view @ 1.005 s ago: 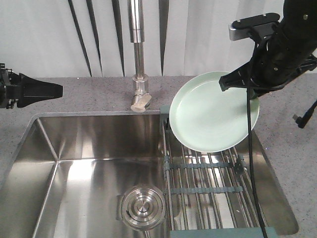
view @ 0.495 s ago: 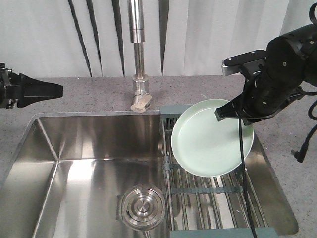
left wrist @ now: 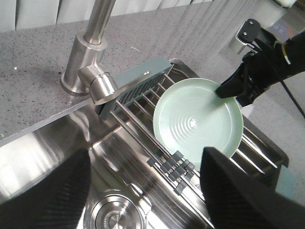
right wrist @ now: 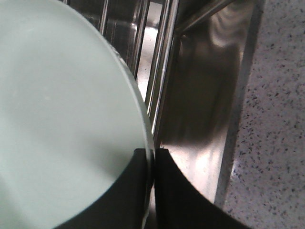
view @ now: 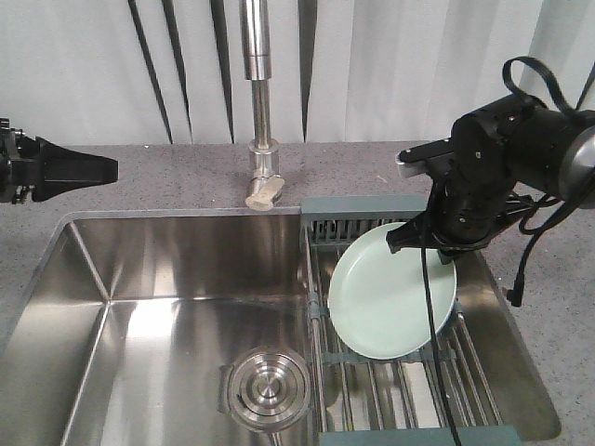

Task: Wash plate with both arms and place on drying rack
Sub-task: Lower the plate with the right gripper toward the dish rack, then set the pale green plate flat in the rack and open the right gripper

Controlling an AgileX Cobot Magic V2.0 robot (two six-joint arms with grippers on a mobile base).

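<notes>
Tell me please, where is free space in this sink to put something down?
The basin floor left of the drying rack is bare except the drain strainer. The rack rods near the front, below the plate, are free. The rack's back is crowded: the right gripper holds the plate there.

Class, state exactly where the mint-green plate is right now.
In the front view, the plate is at the right, tilted over the drying rack in the sink, its upper rim pinched by the right claw.

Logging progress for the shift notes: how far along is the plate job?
Nearly done. The right gripper grips the round pale mint-green plate by its rim, over the steel-rod drying rack. Whether it touches the rods is unclear. Left: set it down and release. The left gripper waits empty.
</notes>
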